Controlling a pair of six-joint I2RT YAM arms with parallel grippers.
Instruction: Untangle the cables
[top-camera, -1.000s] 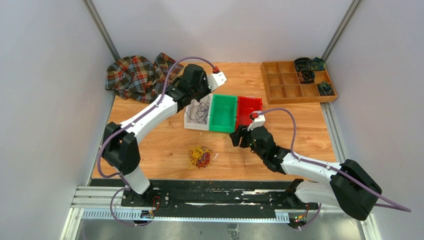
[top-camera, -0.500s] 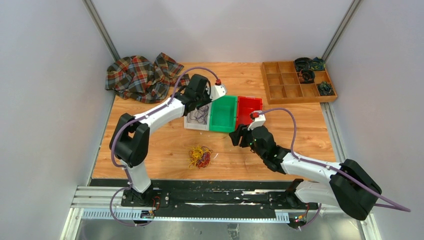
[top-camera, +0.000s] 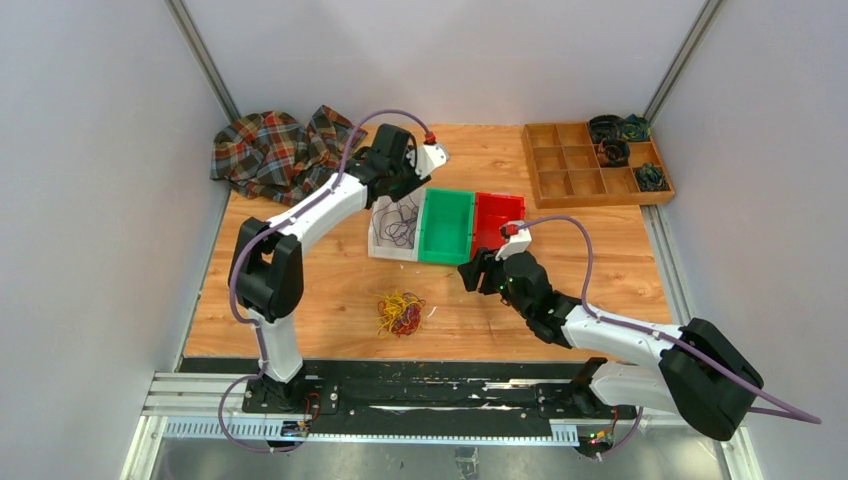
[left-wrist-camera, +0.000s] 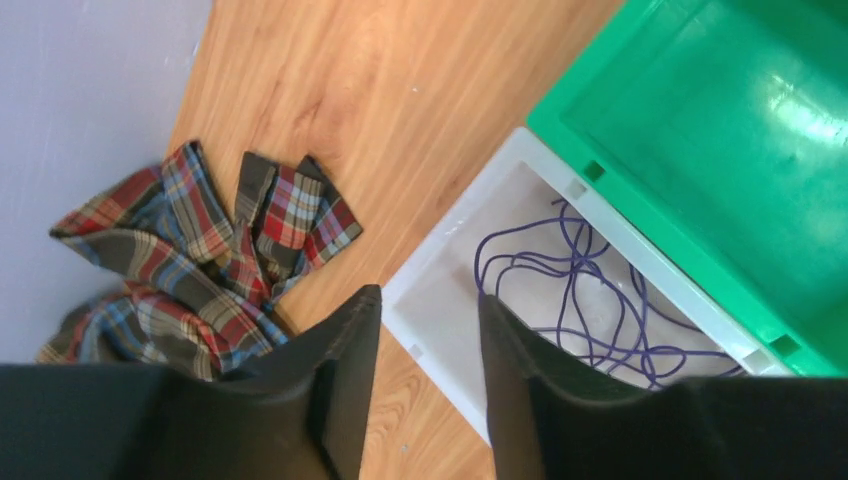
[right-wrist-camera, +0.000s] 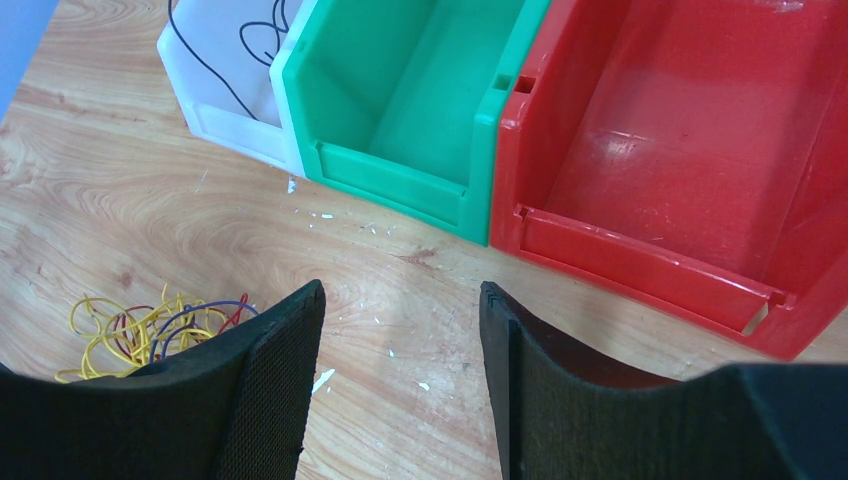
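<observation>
Grey walls stand around a light wooden table (top-camera: 300, 290). A crumpled checked cloth (top-camera: 275, 150) lies at its far left. In the middle stand three open plastic bins in a row: a white plastic bin (left-wrist-camera: 440, 240) on the left, then a green bin (top-camera: 447, 226), then a red bin (top-camera: 497, 222).

One thin purple cable (left-wrist-camera: 590, 300) lies in loose loops inside the white bin. The left gripper (left-wrist-camera: 428, 300) hovers over the far left corner of this bin. Its fingers are partly apart and hold nothing, and the purple cable is below it and a little to the right.

A small tangle (top-camera: 400, 313) of yellow and dark red wires, with one bluish strand, lies on the wood nearer to the arms. The right gripper (right-wrist-camera: 400, 290) hangs near the front of the bins, partly open and empty. The tangle is to its left and nearer, not touching it.

I judge these wires are very light, soft and limp, and their loops catch on one another. A good place to take hold is probably one outer loop of a single colour, not the dense middle.
</observation>
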